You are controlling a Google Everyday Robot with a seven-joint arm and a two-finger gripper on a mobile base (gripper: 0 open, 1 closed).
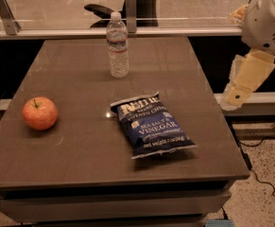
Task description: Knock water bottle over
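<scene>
The water bottle [117, 45] stands upright at the far middle of the brown table [80, 160]; it is clear and ribbed, with a white cap and a thin label band. My gripper [231, 100] hangs from the white arm [268, 20] at the right, off the table's right edge. It points down and to the left. It is well to the right of the bottle and nearer the camera, touching nothing.
A red apple [40, 113] sits at the table's left. A blue bag of sea salt and vinegar chips [152, 125] lies at the centre right. A glass-and-metal railing [131, 13] runs behind the table. Cables lie on the speckled floor [269, 193] at the lower right.
</scene>
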